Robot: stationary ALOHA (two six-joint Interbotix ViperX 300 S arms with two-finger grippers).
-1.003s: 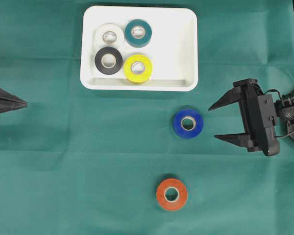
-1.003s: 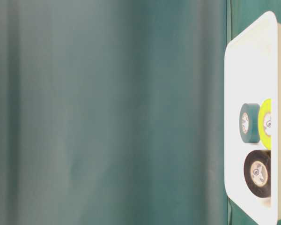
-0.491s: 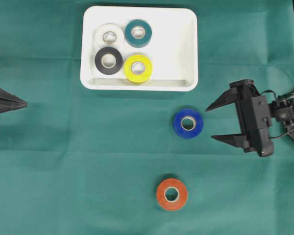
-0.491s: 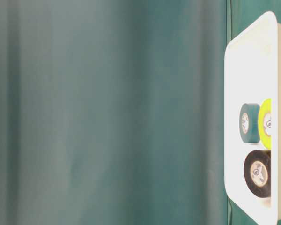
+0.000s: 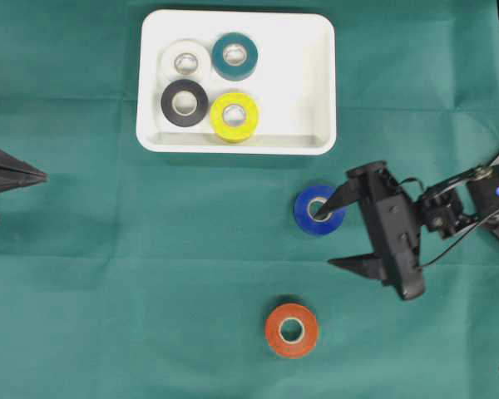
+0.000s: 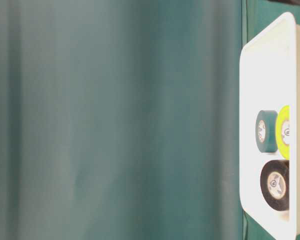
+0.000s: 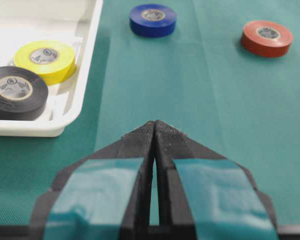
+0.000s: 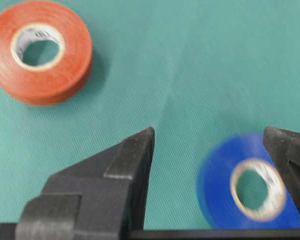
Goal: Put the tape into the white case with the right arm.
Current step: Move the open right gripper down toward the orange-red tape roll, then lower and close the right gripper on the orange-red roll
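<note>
My right gripper point(image 5: 337, 233), jaws spread and empty, has swung in from the right so one finger now overlaps the blue tape point(image 5: 318, 209), lying below the case point(image 5: 316, 83), ready for grasping.

One camera looks straight down on the counter point(image 5: 108, 274). Another sits low, turned sideways, close against the case point(image 6: 267, 60). Both wrist cameras share the blue roll point(image 7: 153, 20).

From my right gripper point(image 8: 207, 145) camera, the blue tape roll point(image 8: 247, 187) beside the right-hand finger is smeared with blur and that finger covers its edge. I can't tell whether the finger touches it. The frame edge crops the finger.
</note>
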